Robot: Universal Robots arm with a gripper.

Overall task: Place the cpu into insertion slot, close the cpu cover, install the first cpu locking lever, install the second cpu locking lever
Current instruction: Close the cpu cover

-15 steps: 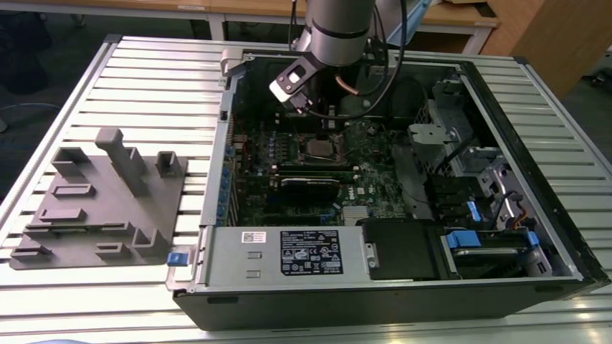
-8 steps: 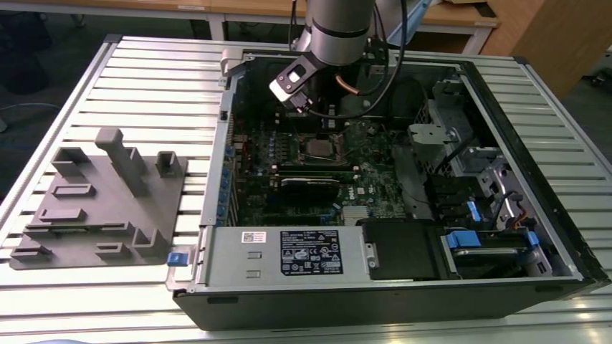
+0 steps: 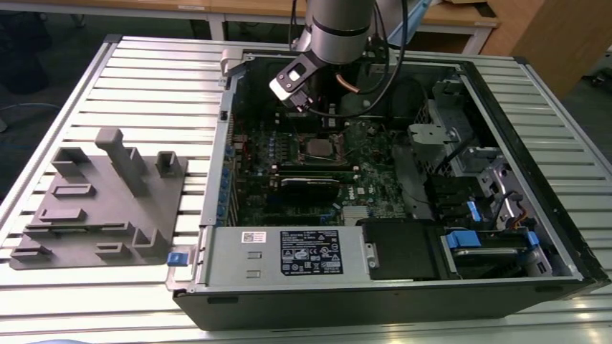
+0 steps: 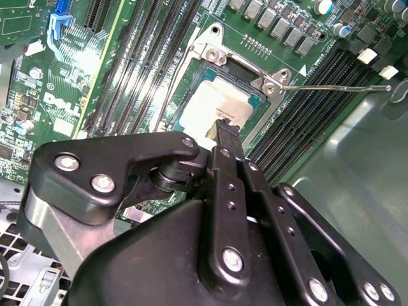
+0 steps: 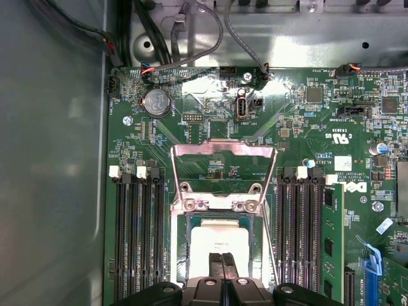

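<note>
Cpu lies in its socket, claw on top of it

In the exterior view we see the arm [image 3: 335, 29] reaching into the open computer case [image 3: 402, 304], over the insertion slot [image 3: 306, 148]. In the second wrist view the gripper [image 4: 223, 127], fingers together, touches the cpu [image 4: 213, 102] lying in the slot. In the first wrist view the cpu cover [image 5: 223, 150] stands raised.
</note>
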